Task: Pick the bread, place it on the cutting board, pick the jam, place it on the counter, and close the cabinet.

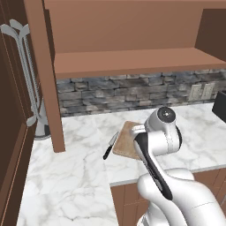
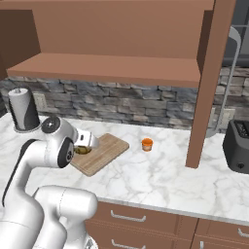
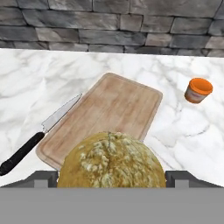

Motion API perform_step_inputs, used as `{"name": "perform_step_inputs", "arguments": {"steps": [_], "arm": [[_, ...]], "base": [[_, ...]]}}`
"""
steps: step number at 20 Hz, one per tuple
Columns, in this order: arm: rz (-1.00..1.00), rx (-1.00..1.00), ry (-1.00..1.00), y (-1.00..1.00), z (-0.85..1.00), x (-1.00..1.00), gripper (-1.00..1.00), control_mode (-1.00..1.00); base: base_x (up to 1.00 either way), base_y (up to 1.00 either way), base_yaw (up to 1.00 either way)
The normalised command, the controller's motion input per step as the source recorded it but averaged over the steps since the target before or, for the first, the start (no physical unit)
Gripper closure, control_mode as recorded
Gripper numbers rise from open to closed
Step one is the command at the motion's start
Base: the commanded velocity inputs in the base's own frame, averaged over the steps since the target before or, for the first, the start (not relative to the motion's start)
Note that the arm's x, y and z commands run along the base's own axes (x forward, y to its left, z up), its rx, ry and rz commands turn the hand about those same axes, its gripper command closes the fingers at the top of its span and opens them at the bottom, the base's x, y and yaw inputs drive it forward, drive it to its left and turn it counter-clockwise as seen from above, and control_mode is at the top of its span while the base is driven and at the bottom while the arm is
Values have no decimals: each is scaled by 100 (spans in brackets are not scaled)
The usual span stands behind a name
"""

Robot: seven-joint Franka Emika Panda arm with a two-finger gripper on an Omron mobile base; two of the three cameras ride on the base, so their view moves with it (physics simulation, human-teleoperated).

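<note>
The bread (image 3: 111, 159) is a knobbly yellowish-brown lump right in front of the hand camera, over the near end of the cutting board (image 3: 114, 109). My gripper (image 3: 112, 178) is closed on the bread, with one wide-set fingertip (image 3: 43, 178) on each side of the lump. From the right base view the bread (image 2: 82, 150) lies at the left end of the board (image 2: 104, 151), under my hand (image 2: 86, 144). The jam (image 2: 147, 144) stands upright on the white marble counter (image 2: 160, 175), to the right of the board. The cabinet (image 1: 132, 62) above is open, its door (image 2: 214, 82) swung out edge-on.
A black-handled knife (image 1: 110, 145) lies on the counter along the board's left side. A paper towel roll (image 2: 23, 109) stands at the back left and a black toaster (image 2: 238, 146) at the right. The tall dark cupboard (image 1: 13, 110) bounds the counter's left end.
</note>
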Motion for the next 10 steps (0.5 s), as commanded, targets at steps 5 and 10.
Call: {"name": "perform_step_inputs", "arguments": {"steps": [5,10], "arm": [[0,0,0,0,-19,17,100,-100],[0,0,0,0,-15,10,100,-100]], "base": [[0,0,0],[0,0,0]]}}
